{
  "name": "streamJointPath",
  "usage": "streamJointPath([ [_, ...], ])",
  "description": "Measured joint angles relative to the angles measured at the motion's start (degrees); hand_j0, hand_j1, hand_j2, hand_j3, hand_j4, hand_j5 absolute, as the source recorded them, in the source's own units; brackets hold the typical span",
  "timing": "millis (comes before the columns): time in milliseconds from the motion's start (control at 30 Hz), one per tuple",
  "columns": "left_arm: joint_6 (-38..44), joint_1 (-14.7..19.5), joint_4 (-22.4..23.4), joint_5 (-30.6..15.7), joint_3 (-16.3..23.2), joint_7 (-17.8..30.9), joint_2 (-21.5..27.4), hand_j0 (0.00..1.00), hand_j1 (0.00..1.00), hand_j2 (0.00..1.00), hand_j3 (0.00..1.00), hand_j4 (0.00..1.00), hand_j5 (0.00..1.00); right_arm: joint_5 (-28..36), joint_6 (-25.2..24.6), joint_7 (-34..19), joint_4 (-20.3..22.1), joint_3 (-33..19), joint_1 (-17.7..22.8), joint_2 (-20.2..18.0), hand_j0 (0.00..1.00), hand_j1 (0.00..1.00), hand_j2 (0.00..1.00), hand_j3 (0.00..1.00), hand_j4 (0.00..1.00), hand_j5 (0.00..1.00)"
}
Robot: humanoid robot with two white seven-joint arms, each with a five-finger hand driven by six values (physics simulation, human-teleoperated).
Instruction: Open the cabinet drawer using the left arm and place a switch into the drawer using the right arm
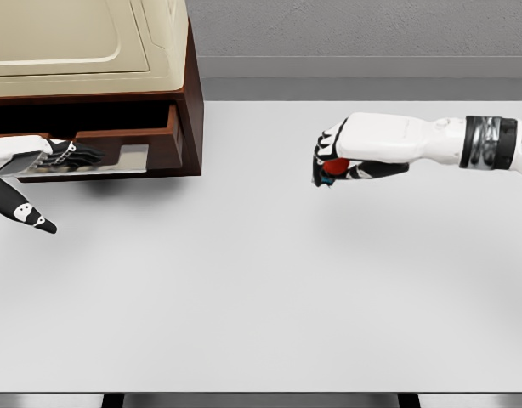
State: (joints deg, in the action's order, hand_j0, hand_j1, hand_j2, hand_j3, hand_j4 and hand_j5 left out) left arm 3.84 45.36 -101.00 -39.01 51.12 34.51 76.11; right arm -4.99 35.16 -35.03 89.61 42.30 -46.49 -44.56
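A brown cabinet (189, 102) with a cream top stands at the back left of the white table (261, 297). Its drawer (129, 157) is pulled out toward me, showing a dark inside. My left hand (53, 161) lies at the drawer's front with fingers curled over its edge, thumb pointing down and away. My right hand (329, 166) hovers above the table to the right of the cabinet, fingers curled around a small switch (333, 167) with a red body and a bit of blue showing. Most of the switch is hidden by the fingers.
A grey wall runs behind the table. The table's front edge (261, 393) shows at the bottom, with dark legs beneath it.
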Motion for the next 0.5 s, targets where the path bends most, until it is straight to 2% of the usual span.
streamJointPath([
  [500, 0.17, -2.28, -0.32, -7.97, -0.23, 0.14, 2.33, 1.0, 1.0, 1.0, 1.0, 1.0, 1.0, -0.06, 0.01, -0.02, -3.92, 4.74, -6.33, 4.99, 0.45, 0.45, 0.45, 0.45, 0.45, 0.45],
])
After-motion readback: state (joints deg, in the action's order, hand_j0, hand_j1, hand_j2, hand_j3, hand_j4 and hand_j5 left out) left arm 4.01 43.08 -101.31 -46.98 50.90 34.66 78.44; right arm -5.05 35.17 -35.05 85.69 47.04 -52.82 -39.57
